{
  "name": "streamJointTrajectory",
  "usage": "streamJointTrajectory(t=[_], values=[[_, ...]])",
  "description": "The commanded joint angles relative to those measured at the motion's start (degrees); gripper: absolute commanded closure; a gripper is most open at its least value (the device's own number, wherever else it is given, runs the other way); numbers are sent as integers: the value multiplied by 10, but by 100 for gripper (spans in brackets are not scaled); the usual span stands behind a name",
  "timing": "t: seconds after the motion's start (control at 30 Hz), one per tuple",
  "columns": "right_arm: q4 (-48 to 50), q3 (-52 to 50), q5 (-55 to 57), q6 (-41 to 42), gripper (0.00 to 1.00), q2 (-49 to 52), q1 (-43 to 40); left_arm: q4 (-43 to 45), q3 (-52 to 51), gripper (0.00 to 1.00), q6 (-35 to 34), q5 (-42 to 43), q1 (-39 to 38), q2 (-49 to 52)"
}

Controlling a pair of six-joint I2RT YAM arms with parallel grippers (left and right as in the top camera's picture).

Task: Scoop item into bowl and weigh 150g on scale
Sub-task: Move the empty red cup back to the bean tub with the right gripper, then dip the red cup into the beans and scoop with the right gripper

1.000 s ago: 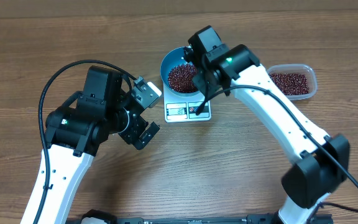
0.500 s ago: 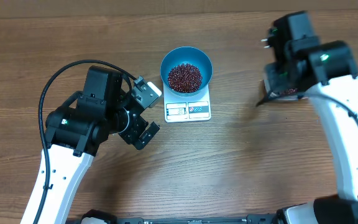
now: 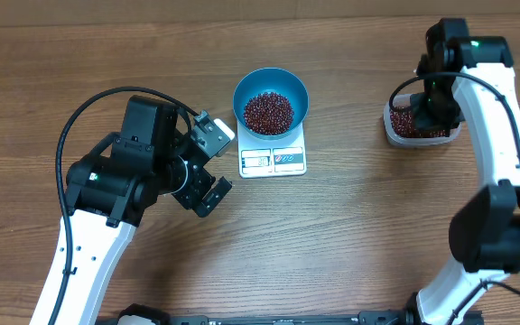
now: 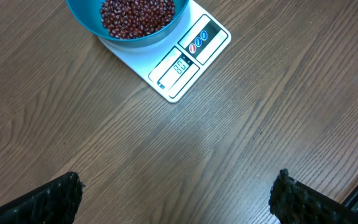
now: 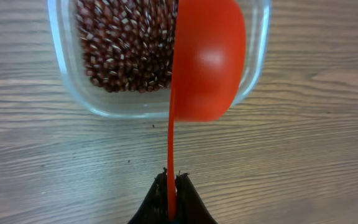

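The blue bowl (image 3: pixel 294 90) stands on the white scale (image 3: pixel 273 161) and holds a heap of dark red beans (image 3: pixel 268 111). The left wrist view shows the bowl (image 4: pixel 82 15), its beans (image 4: pixel 135 14) and the scale (image 4: pixel 188 59) ahead. My left gripper (image 3: pixel 217 166) hovers open left of the scale, with only bare wood between its jaws (image 4: pixel 178 183). At the far right, my right gripper (image 3: pixel 432 106) is shut on the thin handle of a red scoop (image 5: pixel 207 62). The scoop head hangs over the right side of a clear tub (image 5: pixel 61 81) of beans (image 5: pixel 126 43).
The clear tub (image 3: pixel 394 135) sits near the table's right side, partly under the right arm. Bare wood lies between the scale and the tub. The left arm's black cable loops over the left part of the table.
The right arm has swung from over the blue bowl to the clear tub at the right, carrying the scoop. The left arm has not moved.
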Motion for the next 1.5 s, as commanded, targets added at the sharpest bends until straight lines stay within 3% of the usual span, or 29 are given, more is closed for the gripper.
streamJointTrajectory(t=[0.0, 0.47, 1.07, 1.47], values=[[9, 0, 0, 3, 96, 24, -12, 2, 13, 0, -6, 3, 1, 1], [55, 0, 65, 3, 96, 101, -26, 2, 13, 0, -6, 3, 1, 1], [39, 0, -128, -66, 97, 101, -27, 2, 13, 0, -6, 3, 1, 1], [23, 0, -262, -69, 96, 101, -61, 2, 13, 0, -6, 3, 1, 1]])
